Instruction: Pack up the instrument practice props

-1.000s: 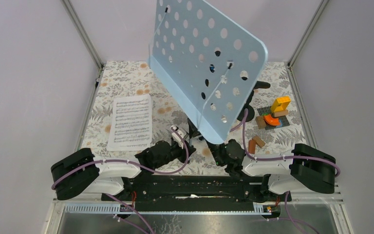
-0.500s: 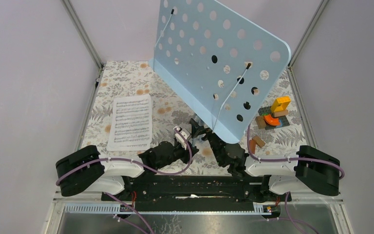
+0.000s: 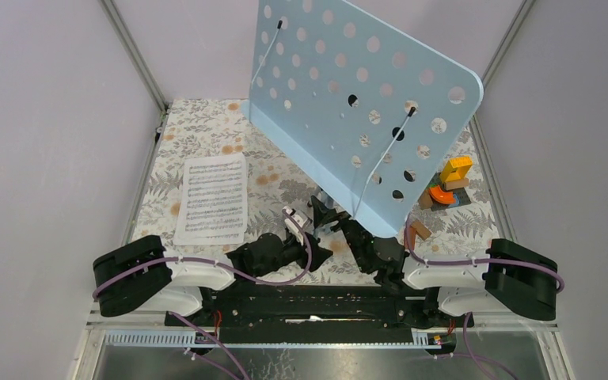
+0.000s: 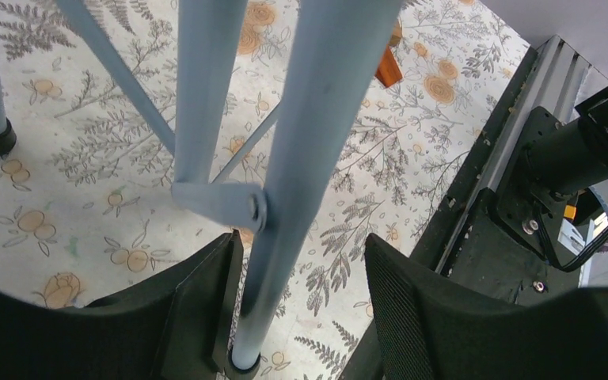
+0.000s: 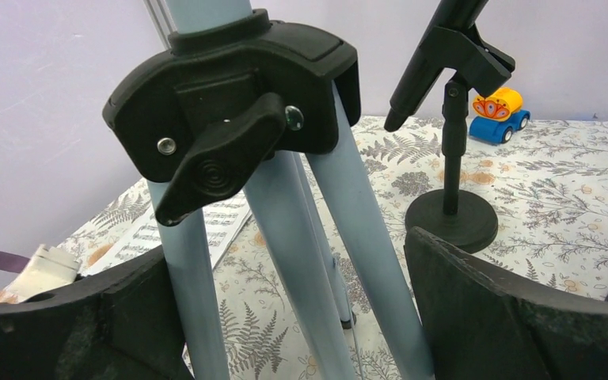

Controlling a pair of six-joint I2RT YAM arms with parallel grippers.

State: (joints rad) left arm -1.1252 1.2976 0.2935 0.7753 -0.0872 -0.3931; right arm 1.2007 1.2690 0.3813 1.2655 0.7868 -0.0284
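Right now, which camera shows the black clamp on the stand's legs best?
The right wrist view: the clamp sits close up, its knob facing the lens. From the top view the desk hides it. The left wrist view shows only the legs lower down.

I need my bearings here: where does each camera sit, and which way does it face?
Top external: above and behind, looking down on the table, music desk and sheet music; both arms show at the bottom.
Left wrist: looks down through the open left tool at a tripod leg.
Right wrist: looks level through the open right tool at the tripod hub and a microphone holder.
Shared: both wrist views show the tripod.
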